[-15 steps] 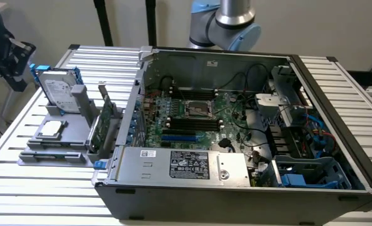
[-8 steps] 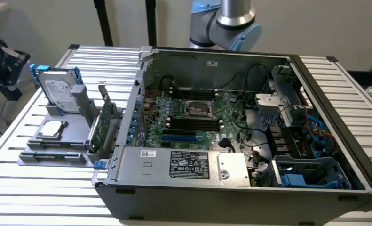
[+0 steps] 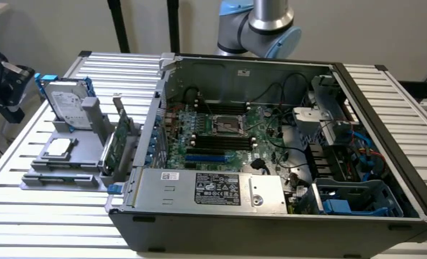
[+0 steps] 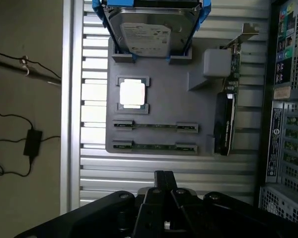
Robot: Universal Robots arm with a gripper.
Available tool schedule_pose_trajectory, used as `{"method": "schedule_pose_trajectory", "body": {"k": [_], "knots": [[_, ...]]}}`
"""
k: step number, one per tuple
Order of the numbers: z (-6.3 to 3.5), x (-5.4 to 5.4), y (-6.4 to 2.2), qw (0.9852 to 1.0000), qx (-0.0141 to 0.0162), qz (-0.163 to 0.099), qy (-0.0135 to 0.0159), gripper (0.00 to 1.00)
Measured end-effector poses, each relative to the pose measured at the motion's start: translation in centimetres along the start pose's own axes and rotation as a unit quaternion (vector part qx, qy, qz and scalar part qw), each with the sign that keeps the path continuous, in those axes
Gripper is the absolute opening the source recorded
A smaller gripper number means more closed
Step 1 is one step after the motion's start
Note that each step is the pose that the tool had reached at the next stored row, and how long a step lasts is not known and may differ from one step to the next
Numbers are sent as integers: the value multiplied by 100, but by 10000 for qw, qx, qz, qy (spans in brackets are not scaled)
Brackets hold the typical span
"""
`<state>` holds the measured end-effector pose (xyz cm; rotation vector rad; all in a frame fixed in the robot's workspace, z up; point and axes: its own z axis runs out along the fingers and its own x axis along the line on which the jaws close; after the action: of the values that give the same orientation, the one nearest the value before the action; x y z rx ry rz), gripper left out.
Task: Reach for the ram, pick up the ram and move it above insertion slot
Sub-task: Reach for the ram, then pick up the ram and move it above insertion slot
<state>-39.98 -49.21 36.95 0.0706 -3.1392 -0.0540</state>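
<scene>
Wrist view looks down on the gripper. Its jaws seem pressed together with nothing between them, and it hangs over the slatted table, just short of the grey holder tray. Two rams stand on edge in the tray, parallel to each other. The nearer ram is the first thing ahead of the hand, and the farther ram lies just beyond it; small grey clips hold each at both ends. Farther ahead sit the processor chip and then the hard drive, and the expansion card stands off to one side, near the ends of the rams. I judge the step in hand to be the reach, hardly begun. To do it well, the jaws should open before the descent and take the thin board across its thickness, near the middle of its length between the clips, so that it lifts level. The gap between the two rams is narrow, so one jaw must enter it without pushing the neighbour. The insertion slot is inside the open computer case, well apart from the hand.
</scene>
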Motion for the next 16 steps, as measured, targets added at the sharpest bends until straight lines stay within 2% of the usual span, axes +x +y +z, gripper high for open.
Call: {"method": "schedule_pose_trajectory", "body": {"k": [4,8,12,16], "knots": [[9,-1,-1,9994,1,-355,13,11],[23,-1,-1,9974,1,-719,21,11],[37,-1,-2,9941,2,-1080,30,11],[51,-1,-2,9895,2,-1446,39,11]]}}
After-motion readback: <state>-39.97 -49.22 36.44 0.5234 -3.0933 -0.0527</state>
